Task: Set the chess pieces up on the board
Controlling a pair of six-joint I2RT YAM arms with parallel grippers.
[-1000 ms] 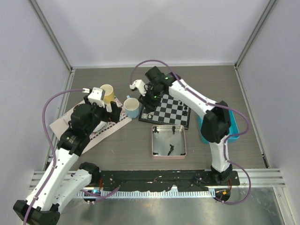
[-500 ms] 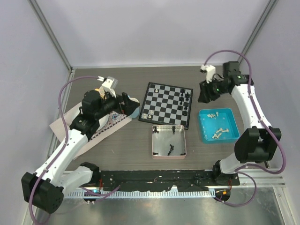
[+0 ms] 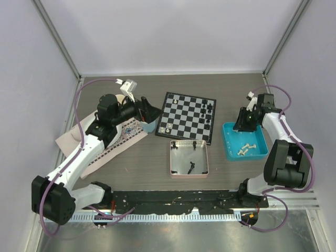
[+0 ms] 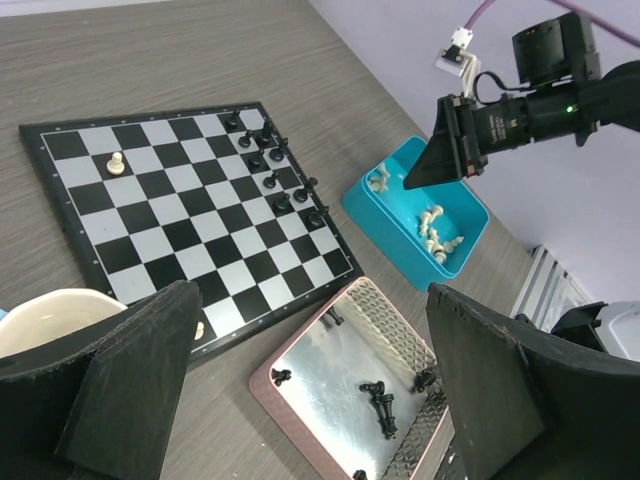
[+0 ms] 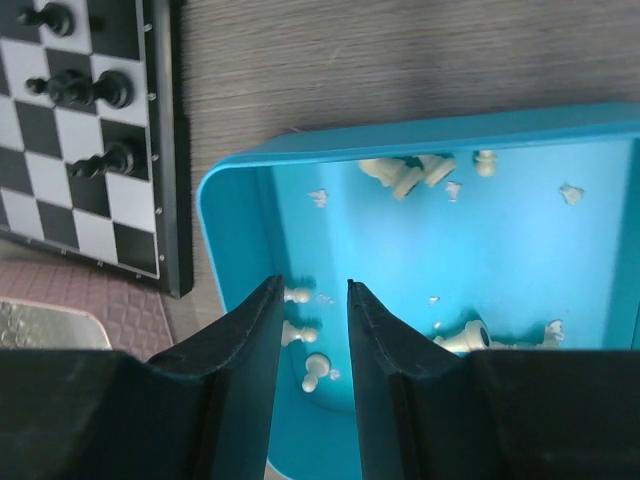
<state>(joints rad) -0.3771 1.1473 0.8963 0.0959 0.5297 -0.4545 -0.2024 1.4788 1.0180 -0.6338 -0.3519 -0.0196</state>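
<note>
The board [image 3: 185, 119] lies mid-table, with several black chess pieces [image 3: 206, 111] on its right side and a white pawn [image 3: 166, 127] at its near-left corner. It also shows in the left wrist view [image 4: 190, 215] and the right wrist view [image 5: 80, 170]. My right gripper [image 3: 242, 122] hangs over the left end of the blue tray [image 3: 260, 139]. It is slightly open and empty [image 5: 312, 285], with off-white pawns [image 5: 315, 372] lying just below. My left gripper [image 3: 149, 112] is wide open and empty [image 4: 310, 300], above the cups left of the board.
A pink tray [image 3: 171, 157] holding several black pieces [image 3: 190, 167] sits in front of the board. A light blue cup [image 3: 148, 125] and a yellow cup [image 3: 123, 102] stand left of the board, beside a patterned mat [image 3: 105, 144]. Enclosure walls stand close on three sides.
My right arm swung from the board's near-left corner over to the right and lowered over the blue tray. My left gripper moved right, toward the cups and the board's left edge.
</note>
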